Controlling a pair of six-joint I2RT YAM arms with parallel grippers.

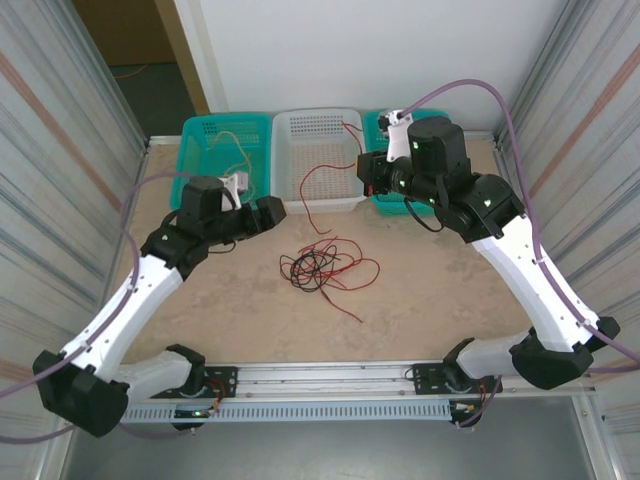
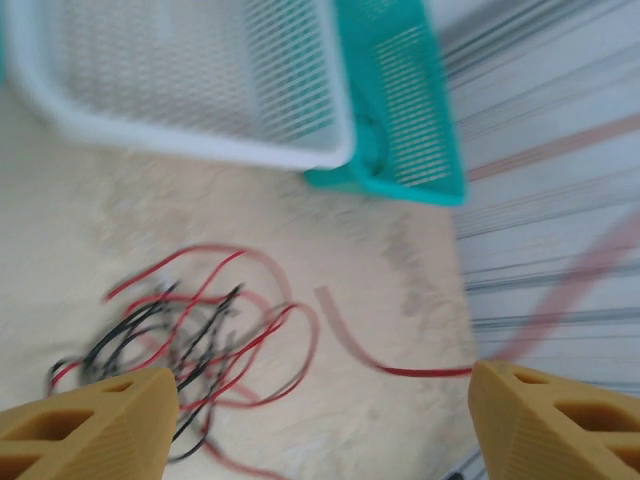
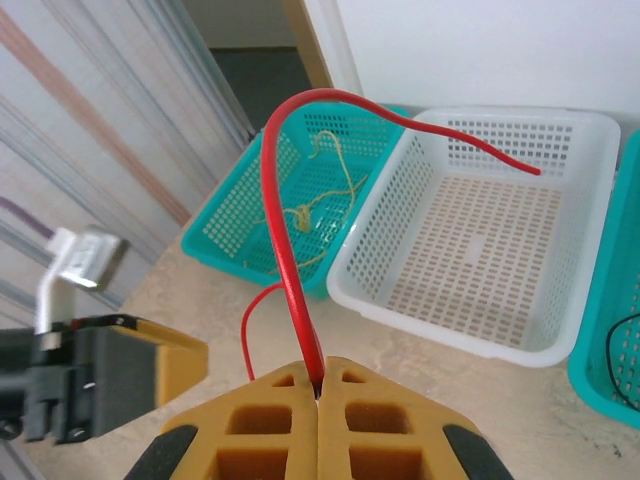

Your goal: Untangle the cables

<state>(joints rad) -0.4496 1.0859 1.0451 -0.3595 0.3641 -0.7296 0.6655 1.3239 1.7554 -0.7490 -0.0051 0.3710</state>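
Pinching a thin red wire (image 3: 283, 230) between fully closed tan fingers, the right gripper (image 3: 320, 388) is hovering by the near right corner of a white perforated plastic basket (image 3: 450, 335). The wire is rising out of the jaws, arching over and ending with its free tip above the white basket's floor. In the top view its other length is hanging past the basket's front rim toward the table.

The left gripper (image 2: 322, 378) is hanging above the beige mottled tabletop (image 2: 400, 250) with its jaws spread wide and nothing between them. In the top view it is sitting just in front of the baskets, left of centre.

A loose tangle of red and black wires (image 1: 325, 265) is lying on the tabletop between the two arms. In the left wrist view it is lying just beside that gripper's left-hand finger, with one red strand trailing off to the right.

A curly yellowish-tan wire (image 3: 318, 205) is lying inside a teal perforated plastic basket (image 3: 225, 235) to the left of the white one. A thin black wire (image 3: 622, 350) is showing inside a second teal basket (image 3: 600, 385) on the white basket's right
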